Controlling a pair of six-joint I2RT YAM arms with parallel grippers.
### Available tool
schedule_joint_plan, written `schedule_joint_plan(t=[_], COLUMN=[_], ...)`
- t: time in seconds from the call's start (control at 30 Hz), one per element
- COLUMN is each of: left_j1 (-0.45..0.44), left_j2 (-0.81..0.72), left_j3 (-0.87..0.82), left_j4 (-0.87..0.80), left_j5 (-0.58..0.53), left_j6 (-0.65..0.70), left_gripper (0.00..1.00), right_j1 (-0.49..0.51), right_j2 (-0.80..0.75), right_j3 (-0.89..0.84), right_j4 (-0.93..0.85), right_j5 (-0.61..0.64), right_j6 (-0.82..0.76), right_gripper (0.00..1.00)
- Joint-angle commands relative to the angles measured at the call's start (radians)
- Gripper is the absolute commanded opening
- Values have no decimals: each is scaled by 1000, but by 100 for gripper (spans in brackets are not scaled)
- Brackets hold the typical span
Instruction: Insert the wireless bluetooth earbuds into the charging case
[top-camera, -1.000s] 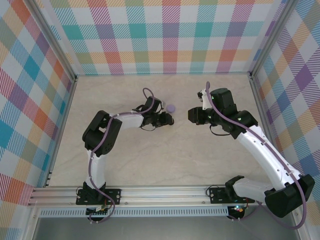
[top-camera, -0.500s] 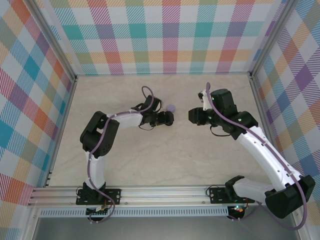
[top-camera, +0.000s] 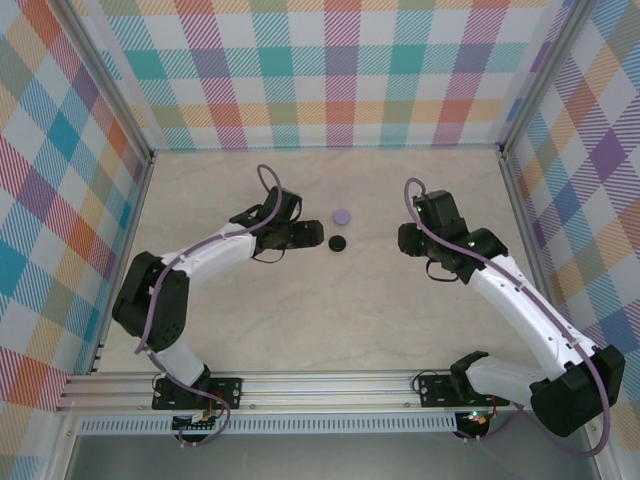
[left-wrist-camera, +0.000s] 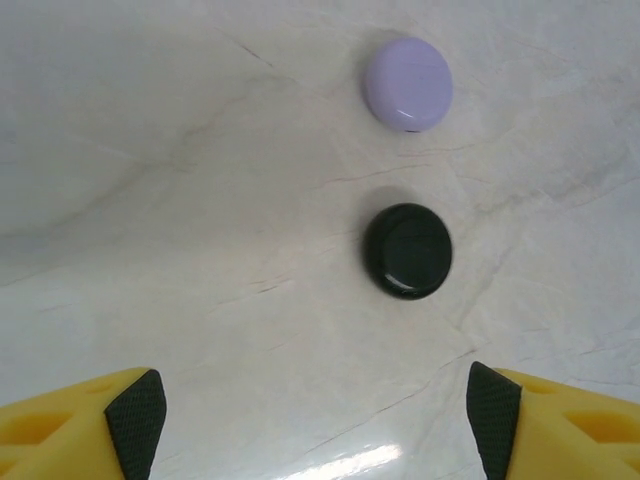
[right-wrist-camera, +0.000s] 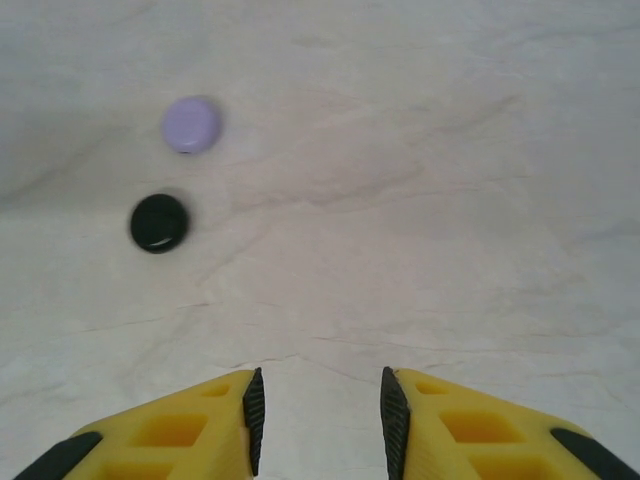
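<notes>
**Top external: two round cases mid-table, both grippers empty-handed**

Top external had the lilac case (top-camera: 343, 216) and the black case (top-camera: 337, 242) lying near the middle of the table (top-camera: 250, 320), the lilac one nearer the far edge and the black one just beside it, apart and not touching. Both looked lidded. Whether the earbuds sat inside them, I could not tell.

The left gripper (top-camera: 312, 236) hung just to the left of the black case with its jaws spread wide and nothing between them. The right gripper (right-wrist-camera: 320, 405) sat well off toward the right edge, its jaws parted by a narrow gap, also empty.

Now the danger, as I judged it. Those cases looked smooth and domed, so an off-centre pinch could have squirted one away across the table. With the pair so close, wide left jaws closing on the black case might have nudged the lilac one. Both arms converging on one spot risked a clash.
</notes>
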Motion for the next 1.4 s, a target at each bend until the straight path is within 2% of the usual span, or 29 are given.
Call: schedule_joint_plan(t=[0.0,0.17,0.27,0.4,0.5,0.57,0.8,1.07,1.37], left_j1=[21,62,104,159,189,202,236,292,372], left_j2=[-99,-215,-286,-349,-371,-385,-416,-412,-350], left_j3=[-49,-100,-138,-172,-204,-234,-371,-516,-670], left_j4=[-106,-160,-159,-173,-168,-142,30,319,709], left_j5=[-109,-180,-201,-287,-383,-428,-514,-483,-304], left_j6=[54,101,118,148,170,189,300,429,456], left_gripper=[82,85,86,88,96,100,100,100,100], right_j1=[-1,-24,-53,-106,-153,-197,-341,-411,-461], right_j2=[-14,-13,-14,-14,-12,-6,-9,-29,-37], right_j3=[-46,-127,-177,-245,-293,-320,-399,-537,-677], right_j4=[13,96,155,246,308,345,472,721,1042], right_j5=[153,195,204,203,197,153,-13,-97,-145], right_j6=[12,0,-11,-35,-55,-70,-105,-198,-217], right_gripper=[43,49,49,50,52,54,58,60,65])
